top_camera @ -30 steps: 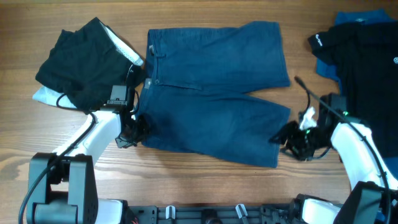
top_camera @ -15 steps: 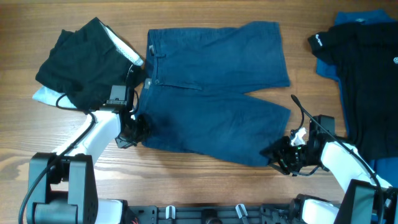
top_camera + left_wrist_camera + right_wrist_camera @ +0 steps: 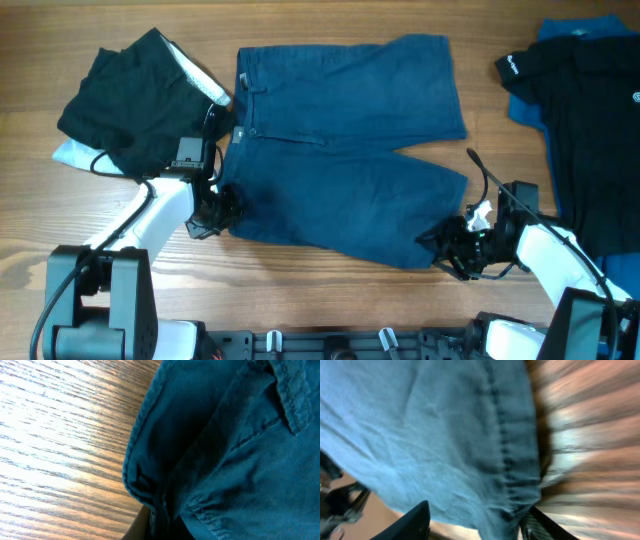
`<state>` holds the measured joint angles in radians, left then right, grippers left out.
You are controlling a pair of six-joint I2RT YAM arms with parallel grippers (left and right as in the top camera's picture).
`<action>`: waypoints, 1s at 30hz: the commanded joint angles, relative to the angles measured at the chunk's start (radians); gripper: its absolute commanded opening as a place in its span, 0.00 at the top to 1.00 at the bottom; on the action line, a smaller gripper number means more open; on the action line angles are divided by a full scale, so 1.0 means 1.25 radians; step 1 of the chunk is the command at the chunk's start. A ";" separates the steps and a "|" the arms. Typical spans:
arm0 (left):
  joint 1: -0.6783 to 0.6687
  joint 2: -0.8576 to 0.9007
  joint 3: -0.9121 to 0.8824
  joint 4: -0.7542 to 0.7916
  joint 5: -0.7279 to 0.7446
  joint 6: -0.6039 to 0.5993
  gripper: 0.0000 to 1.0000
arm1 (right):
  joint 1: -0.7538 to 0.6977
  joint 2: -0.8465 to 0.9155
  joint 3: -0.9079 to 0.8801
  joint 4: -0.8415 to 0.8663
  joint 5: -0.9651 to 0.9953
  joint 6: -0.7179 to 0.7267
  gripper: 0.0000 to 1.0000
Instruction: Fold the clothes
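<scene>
The dark blue shorts [image 3: 345, 150] lie spread flat on the wooden table, waistband to the left, legs to the right. My left gripper [image 3: 222, 205] is at the near waistband corner, shut on the bunched fabric [image 3: 225, 450]; only the fingertips [image 3: 160, 525] show at the bottom edge of the left wrist view. My right gripper [image 3: 445, 245] is at the near leg's hem corner. In the right wrist view its fingers [image 3: 480, 522] stand wide apart with the stitched hem [image 3: 510, 460] between them. That view is blurred.
A black bundle with a white lining [image 3: 135, 95] lies at the far left, close to the left arm. A black top with a small white logo [image 3: 585, 110] lies on a blue garment [image 3: 527, 108] at the right edge.
My right gripper has moved down and left, from beside the near leg's right edge to its lower hem corner. The left arm and the shorts have not moved.
</scene>
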<state>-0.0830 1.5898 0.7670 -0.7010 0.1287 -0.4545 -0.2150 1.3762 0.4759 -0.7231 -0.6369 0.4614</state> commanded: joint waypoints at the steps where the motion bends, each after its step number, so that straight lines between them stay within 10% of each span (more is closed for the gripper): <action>1: 0.002 0.017 -0.012 -0.009 0.016 0.004 0.96 | 0.001 0.006 0.031 -0.066 0.049 -0.016 0.38; 8: 0.002 0.017 -0.012 -0.004 0.016 0.004 0.95 | 0.001 0.006 0.042 -0.223 -0.045 -0.097 0.32; 18: 0.002 0.017 -0.012 -0.005 0.016 0.004 0.94 | 0.002 0.006 -0.023 -0.016 -0.072 0.076 0.37; 23: 0.002 0.017 -0.012 -0.005 0.016 0.004 0.94 | 0.002 0.006 -0.020 -0.013 0.011 0.042 0.61; 30: 0.002 0.017 -0.012 -0.004 0.016 0.004 0.94 | 0.001 0.006 0.087 -0.063 0.201 0.027 0.66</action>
<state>-0.0826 1.5906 0.7666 -0.7021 0.1352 -0.4545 -0.2150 1.3781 0.5060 -0.7925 -0.5140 0.5110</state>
